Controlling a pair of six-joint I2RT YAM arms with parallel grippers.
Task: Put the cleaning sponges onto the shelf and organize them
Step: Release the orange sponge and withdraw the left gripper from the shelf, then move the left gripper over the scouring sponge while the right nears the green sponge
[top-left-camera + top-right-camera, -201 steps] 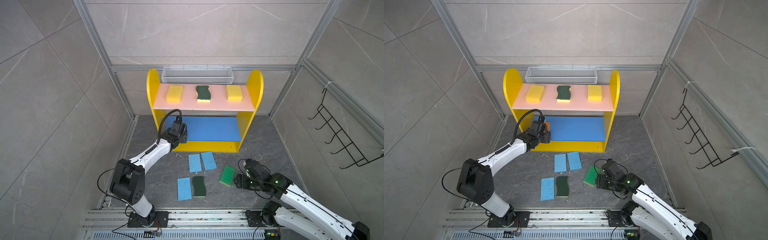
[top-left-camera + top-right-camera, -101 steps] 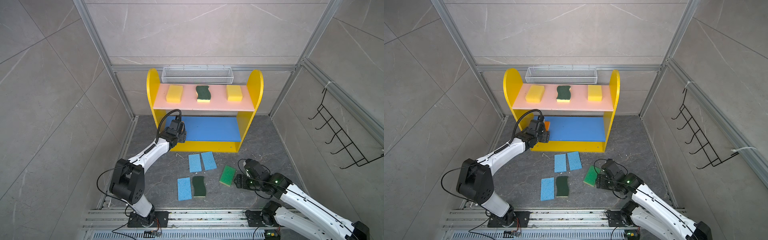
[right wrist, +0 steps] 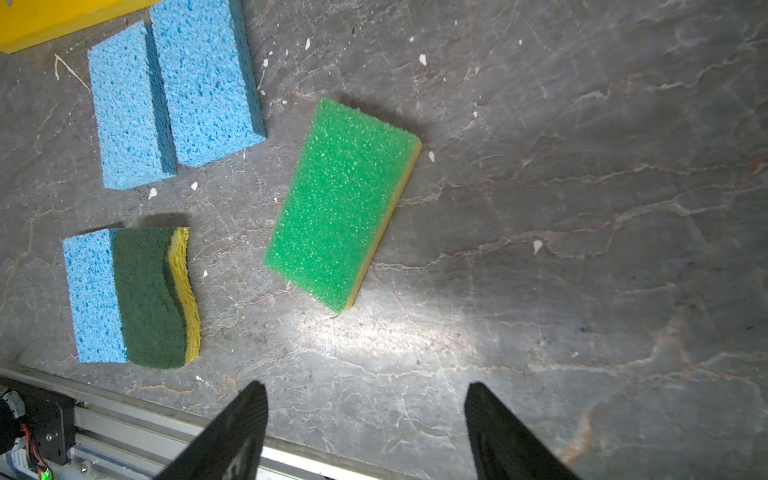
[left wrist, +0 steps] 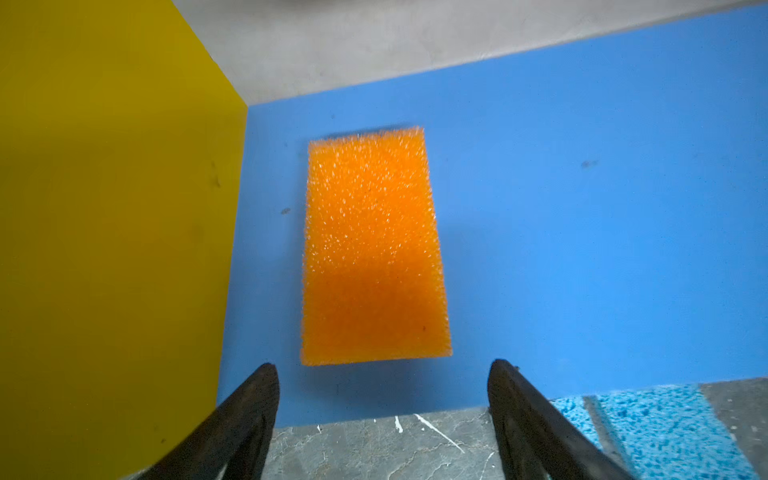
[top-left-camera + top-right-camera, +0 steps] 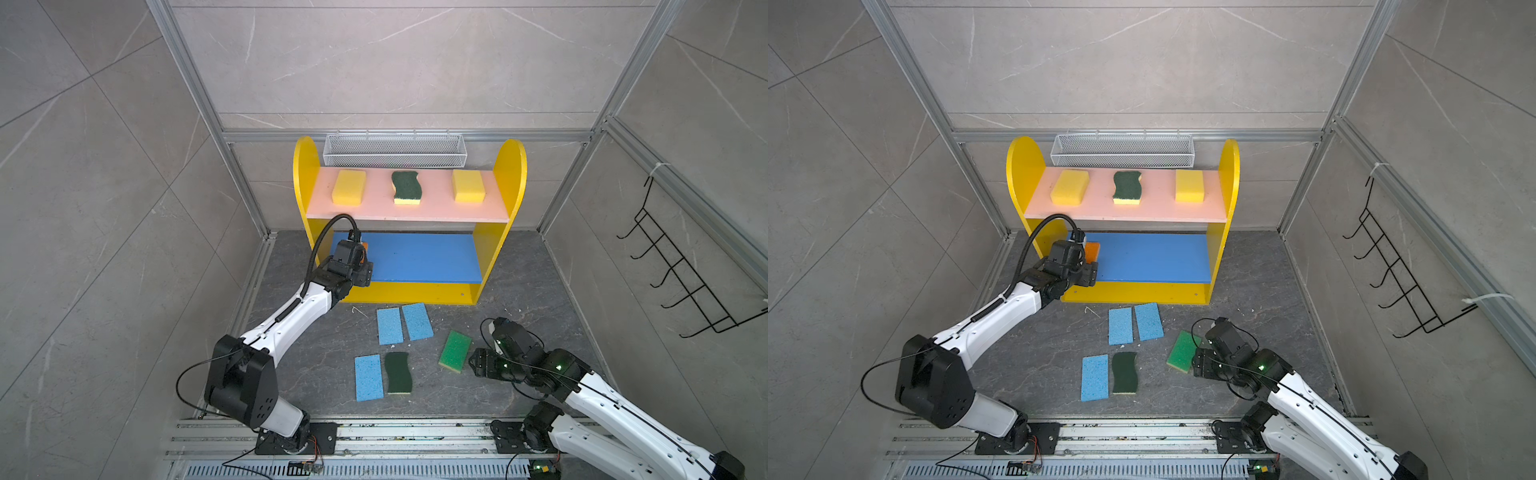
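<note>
Grey stone surface (image 3: pixel 582 249) bears the bright-green sponge (image 3: pixel 340 203), probably light and squashy, best pinched across its long sides; left gripper (image 4: pixel 380 365) and right gripper (image 3: pixel 365 386) keep fingers (image 3: pixel 232 432) spread, empty.

Both top views are bright, evenly lit and sharp, with only faint shadows. In the right wrist view white glare washes the floor (image 3: pixel 374 332); the left wrist view is dimmer, the orange sponge (image 4: pixel 374 249) slightly blurred
</note>
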